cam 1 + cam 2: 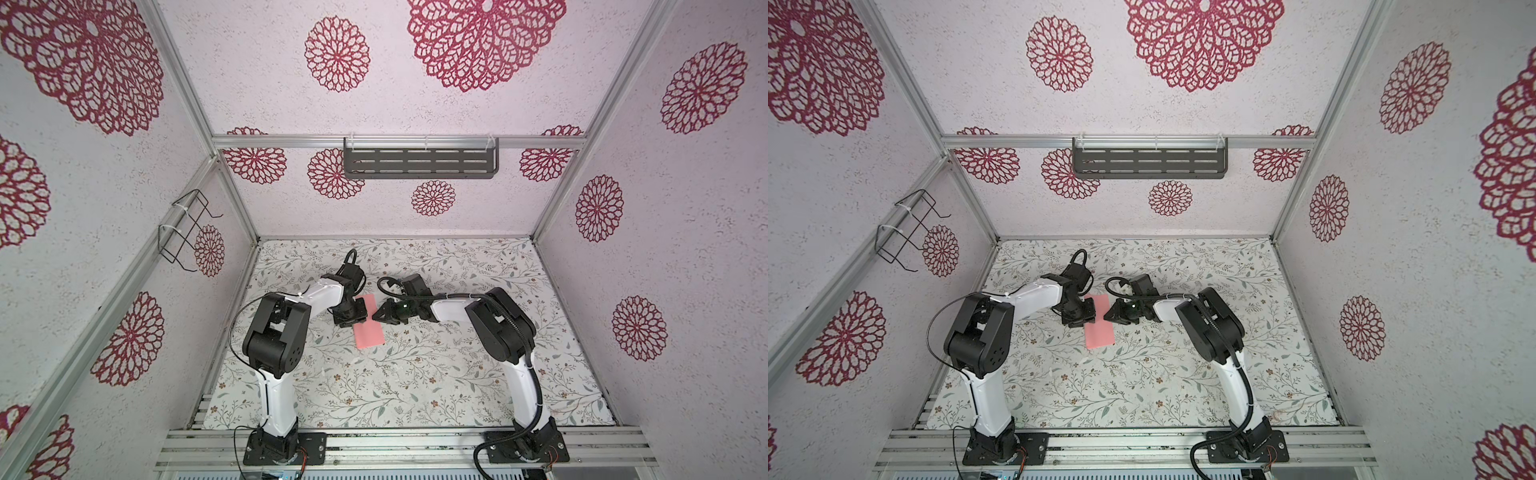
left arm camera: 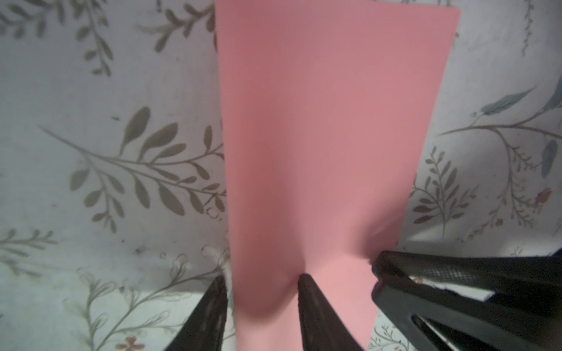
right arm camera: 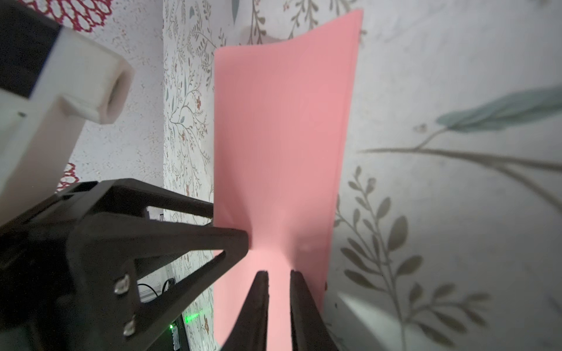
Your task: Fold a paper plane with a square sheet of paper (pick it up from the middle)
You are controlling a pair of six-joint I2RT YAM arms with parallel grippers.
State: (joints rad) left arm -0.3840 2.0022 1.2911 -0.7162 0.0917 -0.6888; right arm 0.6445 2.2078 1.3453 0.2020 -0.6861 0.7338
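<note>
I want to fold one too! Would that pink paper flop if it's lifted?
Probably floppy: the paper curves at one end and dimples where it's pressed. It looks thin, so it's likely very light and a push should slide it. It would probably crease easily.

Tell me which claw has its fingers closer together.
The right claw: only a narrow slit separates its fingers. The left claw shows a much wider gap, one finger on the pink paper, one at its edge.
</note>
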